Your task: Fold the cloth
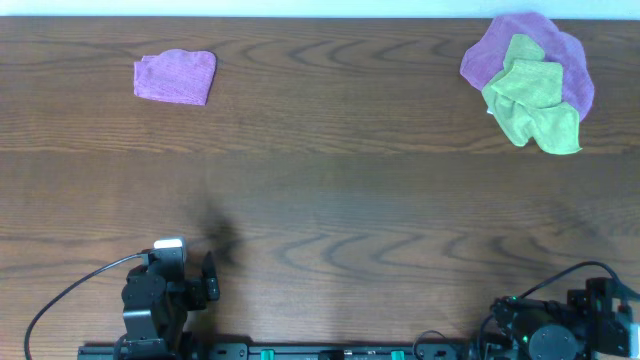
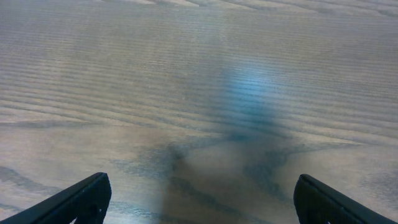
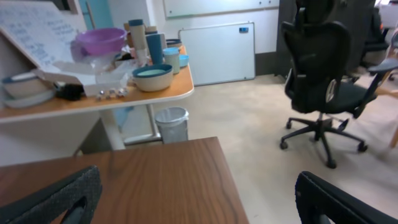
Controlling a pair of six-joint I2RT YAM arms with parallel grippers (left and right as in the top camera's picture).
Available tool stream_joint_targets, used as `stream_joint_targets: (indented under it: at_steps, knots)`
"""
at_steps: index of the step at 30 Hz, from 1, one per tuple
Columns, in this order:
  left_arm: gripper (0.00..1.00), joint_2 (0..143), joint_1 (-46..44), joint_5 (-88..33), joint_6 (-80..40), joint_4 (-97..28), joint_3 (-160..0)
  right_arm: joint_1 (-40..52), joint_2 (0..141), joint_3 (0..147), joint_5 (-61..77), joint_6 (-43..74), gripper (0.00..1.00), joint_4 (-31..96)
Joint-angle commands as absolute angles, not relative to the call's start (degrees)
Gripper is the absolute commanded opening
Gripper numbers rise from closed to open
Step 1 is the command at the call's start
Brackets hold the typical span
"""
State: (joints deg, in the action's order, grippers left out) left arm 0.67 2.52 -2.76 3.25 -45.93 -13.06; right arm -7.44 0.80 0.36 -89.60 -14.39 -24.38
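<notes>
left claw [image 2: 200, 200] released; two matte black fingers [image 2: 81, 200] sit at 7 and 5 o'clock of its view, wide apart, nothing between them; under the gap only bare table [image 2: 199, 68]: brown wood-grain top, wavy bands, a soft bluish glare patch toward 12 o'clock, a dim shadow just below that

right claw [image 3: 199, 198] released too; same black fingers [image 3: 59, 196] spread to the lower corners, empty; it looks out over the table's squared corner to a beige floor; side table [image 3: 124, 96] with a rounded wooden edge at 10 o'clock, carrying a teal-and-cream bowl [image 3: 152, 77] and a purple bowl [image 3: 101, 40]; round grey bin [image 3: 171, 124] under it; flat white board [image 3: 217, 53] leaning on the wall at 12; black mesh office chair [image 3: 323, 81] on castors at 2 o'clock

overhead: left arm [image 1: 160, 298] at 7 o'clock of the table, right arm [image 1: 555, 325] at 5 o'clock, both at the near edge

cloth [image 1: 532, 100] at 2 o'clock, well apart from both claws; lime-green, fuzzy microfibre, crumpled into lumpy overlapping flaps, not flat; it lies on a big purple cloth [image 1: 490, 55], rounded and rumpled, and overhangs it toward 5 o'clock onto wood

small purple cloth [image 1: 175, 77] at 10 o'clock; flat, roughly rectangular, alone on the wood
</notes>
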Motion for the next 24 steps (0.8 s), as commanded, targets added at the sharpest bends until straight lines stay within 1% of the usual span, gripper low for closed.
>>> stream_joint_targets:
  at_steps: [1,5,24]
  knots:
    - [0.95,0.2,2.6,-1.5,4.1,-47.6,-10.6,-7.8,0.4,0.3,-83.8,3.7,0.99,-24.1]
    - [0.95,0.2,2.6,-1.5,4.1,-47.6,-10.6,-7.8,0.4,0.3,-78.5,4.3,0.99,-21.4]
    - [0.95,0.2,2.6,-1.5,4.1,-47.6,-10.6,-7.8,0.4,0.3,-78.7,4.2,0.99,-21.2]
